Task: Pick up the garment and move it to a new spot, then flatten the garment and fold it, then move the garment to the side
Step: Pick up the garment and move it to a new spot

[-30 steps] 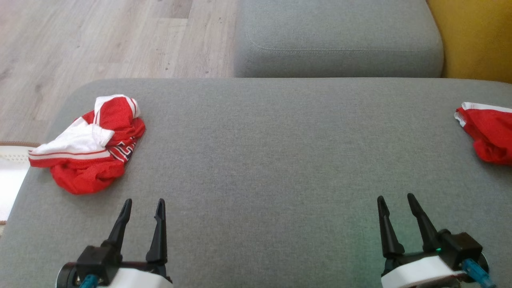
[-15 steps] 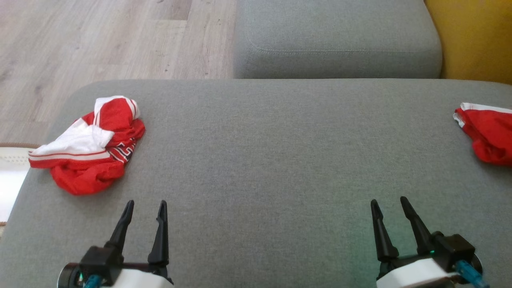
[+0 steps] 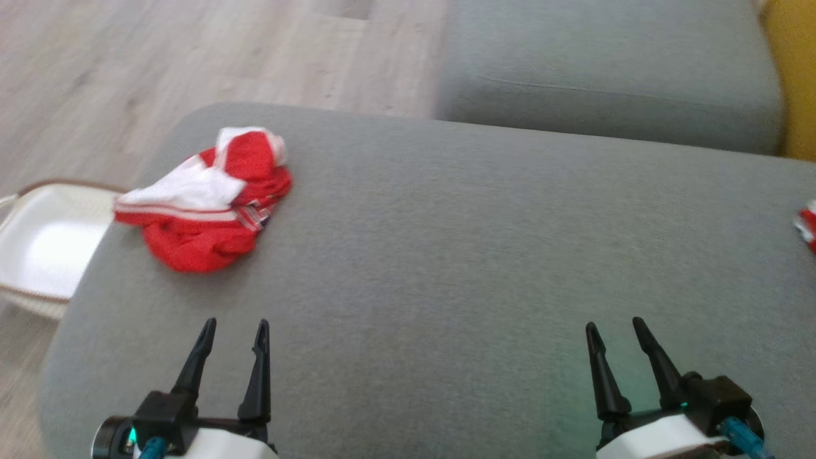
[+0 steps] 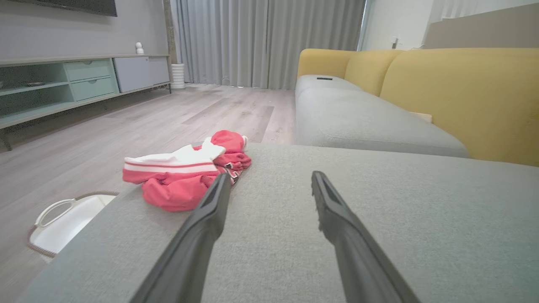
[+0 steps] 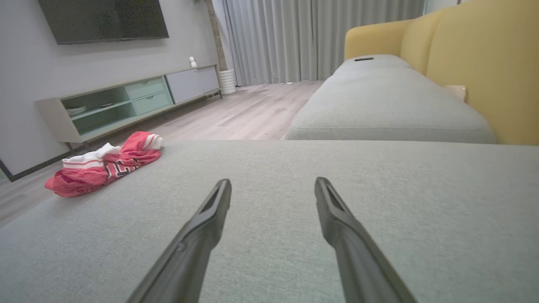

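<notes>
Garment (image 3: pixel 203 210) is noted crumpled near the cushion's (image 3: pixel 446 255) left edge, ahead of the wide-spread left pincer (image 3: pixel 234 326); open cushion surrounds the right pincer (image 3: pixel 615 325), likewise wide.

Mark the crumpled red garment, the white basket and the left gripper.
crumpled red garment (image 3: pixel 197 245), head view, red lower fold.
white basket (image 3: pixel 51 248), head view, bare inner floor.
left gripper (image 3: pixel 236 322), head view, midway between its fingertips.

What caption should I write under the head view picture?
Crumpled red-and-white garment lying on the grey sofa, not yet picked up.
</notes>
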